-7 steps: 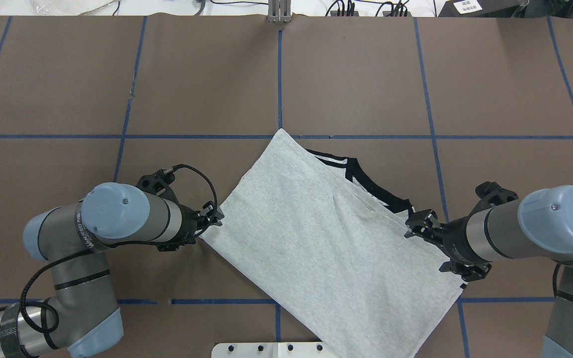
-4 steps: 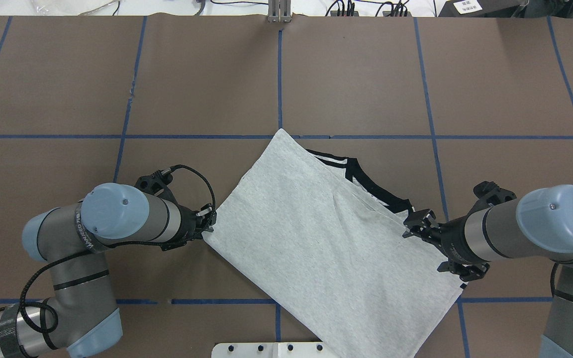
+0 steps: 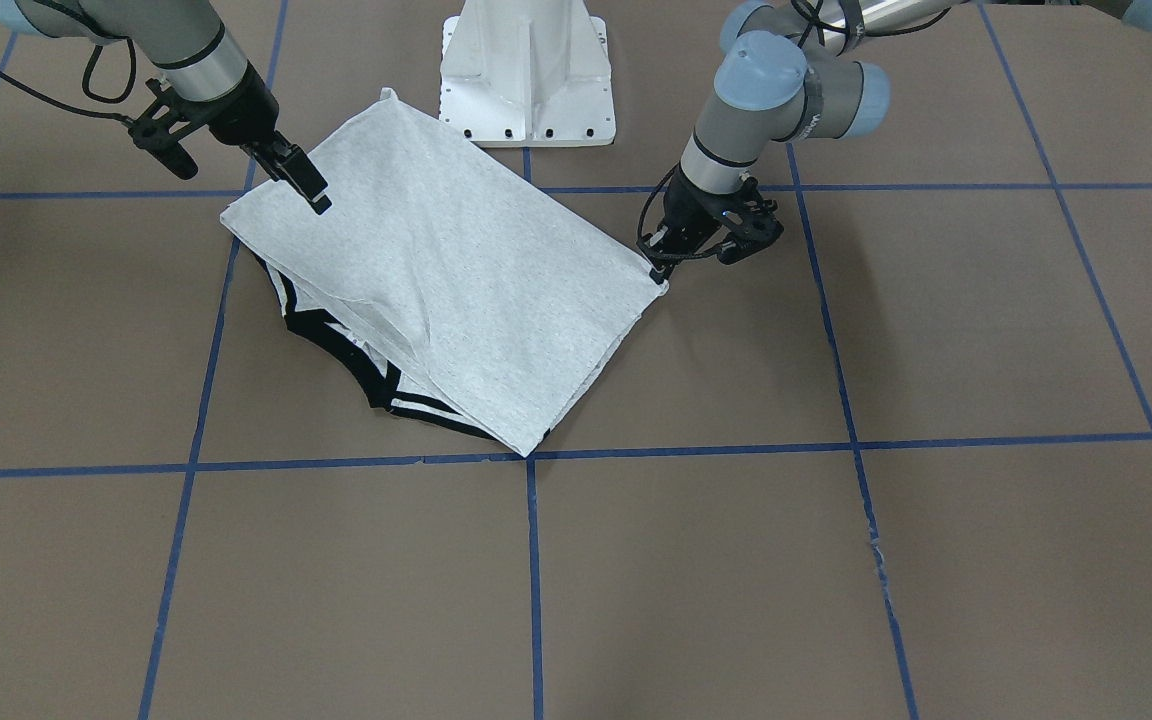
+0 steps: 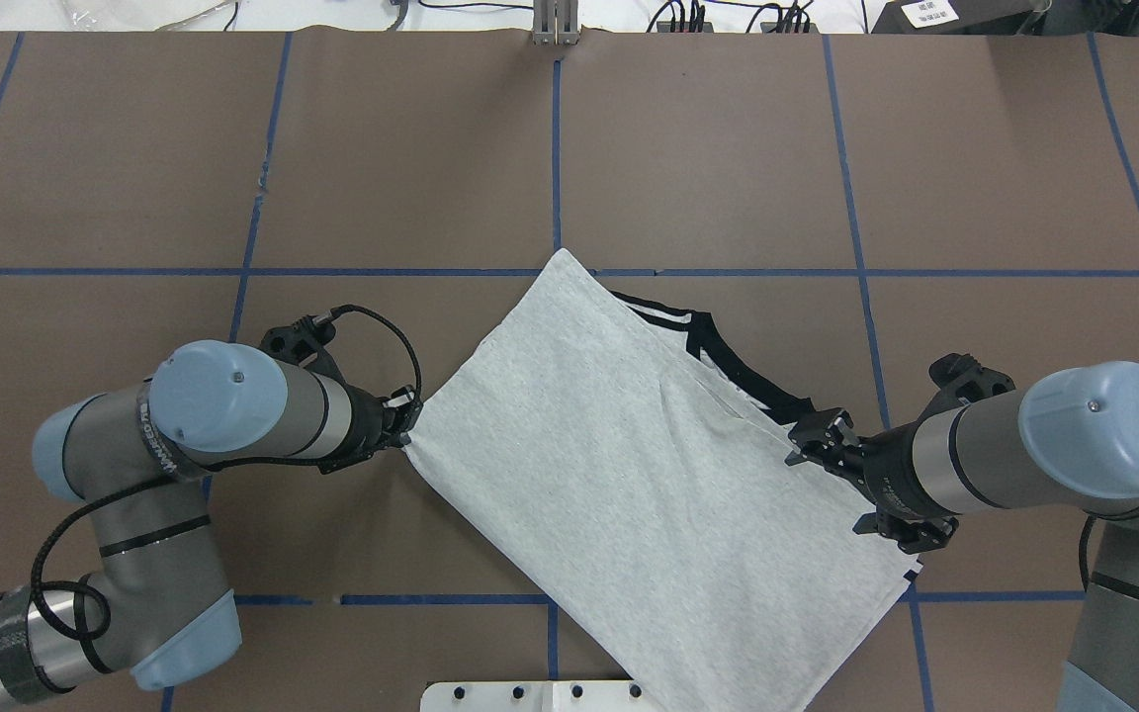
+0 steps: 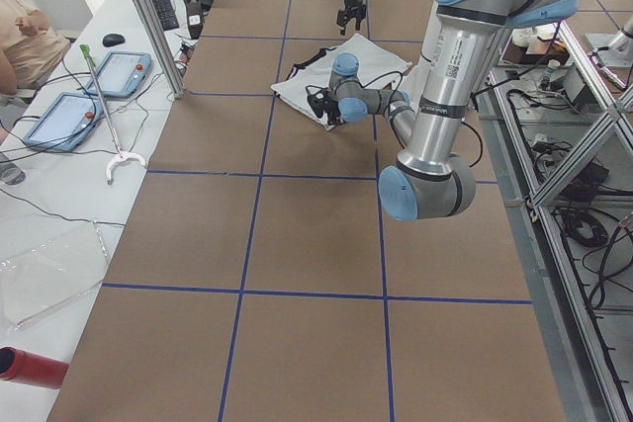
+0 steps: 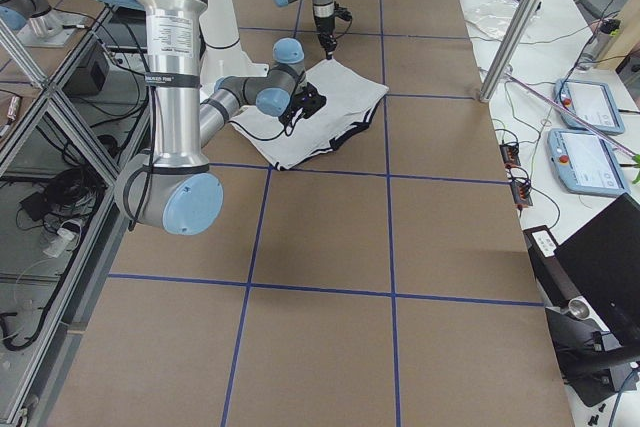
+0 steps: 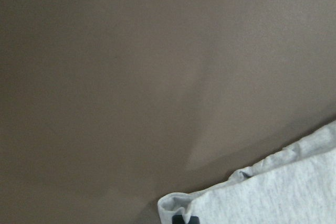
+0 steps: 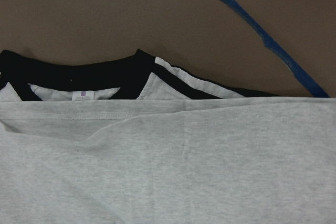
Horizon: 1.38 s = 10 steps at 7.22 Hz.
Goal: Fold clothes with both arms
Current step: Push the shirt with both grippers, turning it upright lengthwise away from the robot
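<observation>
The fingers of the left gripper (image 3: pixel 658 265) are judged to be pinched on one corner of the T-shirt (image 4: pixel 629 475), low at the table (image 4: pixel 728 148); in the left wrist view the grey corner is seen bunched at a dark fingertip. The fingers of the right gripper (image 3: pixel 314 195) are held open above the opposite side edge of the shirt, near the collar end. No cloth is held between them.

Between the two grippers the shirt is laid flat and skewed across the blue tape lines (image 4: pixel 555 168), just in front of the white pedestal base (image 3: pixel 528 80). A plain grey panel is turned over the top, so the print is hidden. The black neckband (image 8: pixel 79 72) and the black-and-white shoulder stripes (image 8: pixel 178 80) are left showing beyond the folded edge.

The task is judged to be partly done: at least one fold is already made and a long rectangle is formed. A further fold and some squaring up are probably left.

No container is seen; the shirt is kept directly on the table.
</observation>
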Tool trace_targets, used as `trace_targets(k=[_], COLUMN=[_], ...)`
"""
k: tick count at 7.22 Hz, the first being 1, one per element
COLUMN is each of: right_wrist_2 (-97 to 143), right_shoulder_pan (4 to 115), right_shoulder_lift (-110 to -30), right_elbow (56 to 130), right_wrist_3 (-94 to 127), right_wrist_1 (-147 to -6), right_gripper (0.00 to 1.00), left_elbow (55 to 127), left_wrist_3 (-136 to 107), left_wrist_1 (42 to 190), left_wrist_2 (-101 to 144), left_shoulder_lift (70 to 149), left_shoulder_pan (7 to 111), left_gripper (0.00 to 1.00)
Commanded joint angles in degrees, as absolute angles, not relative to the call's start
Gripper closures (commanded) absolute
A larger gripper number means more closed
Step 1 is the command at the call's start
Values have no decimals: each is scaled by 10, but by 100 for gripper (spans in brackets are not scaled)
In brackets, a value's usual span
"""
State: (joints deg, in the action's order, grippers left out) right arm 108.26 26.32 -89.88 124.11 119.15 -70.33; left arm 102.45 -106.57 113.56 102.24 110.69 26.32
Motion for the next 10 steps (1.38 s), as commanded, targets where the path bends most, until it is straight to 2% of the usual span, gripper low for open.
trace_targets(k=[1, 4, 6, 7, 8, 10], right_wrist_2=[1082, 1076, 1074, 1065, 1053, 1053], right_shoulder_pan=[265, 286, 294, 294, 294, 292], right_shoulder_lift=[-895, -883, -884, -883, -877, -827], right_elbow=[1242, 1241, 1241, 1241, 1237, 1196], right_wrist_3=[1192, 1192, 1191, 1189, 1189, 1189], right_wrist_1=[-703, -703, -702, -702, -703, -709], right_gripper=[0, 0, 0, 0, 0, 0], left_elbow=[974, 766, 604, 542, 513, 517], left_wrist_3=[-1021, -988, -986, -985, -975, -957], left_wrist_1=[1132, 1175, 1254, 1308, 1329, 1331], left_wrist_2=[1022, 1024, 1023, 1000, 991, 996], left_shoulder_lift=[1155, 1311, 1412, 1437, 1451, 1448], left_shoulder_pan=[331, 439, 459, 459, 460, 467], left_gripper=[100, 100, 100, 100, 100, 57])
